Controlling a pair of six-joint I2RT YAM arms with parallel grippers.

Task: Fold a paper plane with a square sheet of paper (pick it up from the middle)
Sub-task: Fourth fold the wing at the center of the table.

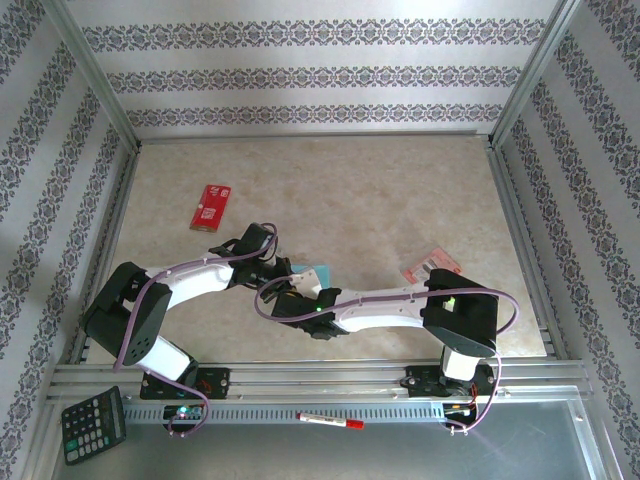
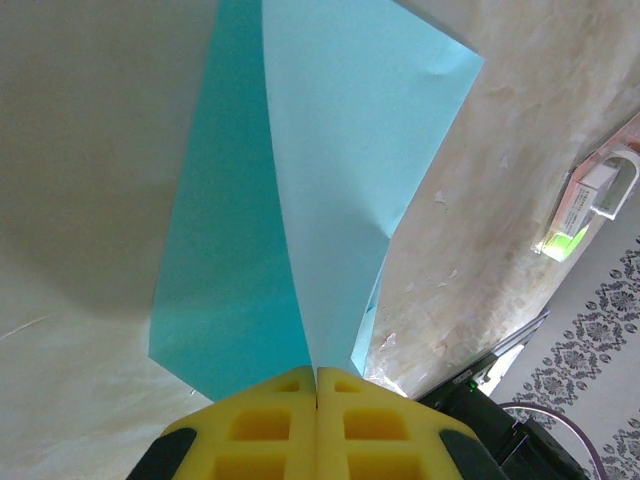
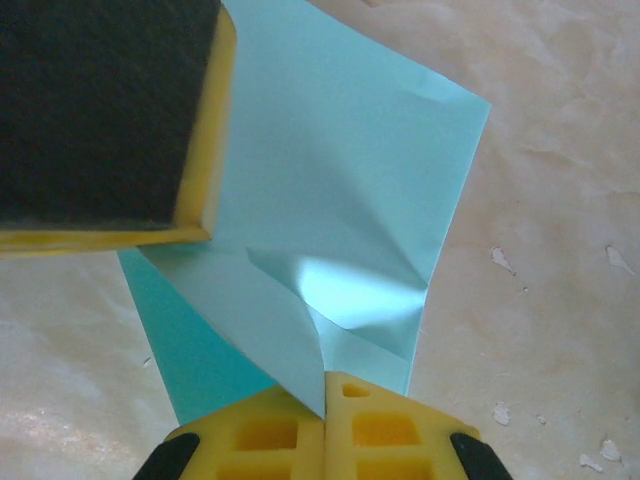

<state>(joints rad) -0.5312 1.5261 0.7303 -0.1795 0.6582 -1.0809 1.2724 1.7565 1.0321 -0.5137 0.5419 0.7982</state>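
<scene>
Left wrist view shows your left fingers (image 2: 270, 430) pressed together on a raised fold of the teal sheet of paper (image 2: 330, 180). Your right fingers (image 3: 385, 430) are likewise clamped tight on another fold of it. From above, the sheet sits near the front middle of the table (image 1: 400, 180)

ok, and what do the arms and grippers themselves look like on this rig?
Both match. The left arm and right arm have white links, chunky black joint housings and a purple cable looped along each. A green light glows on the right arm. The left gripper and right gripper have yellow fingers moulded with square recesses, on black bases.
</scene>
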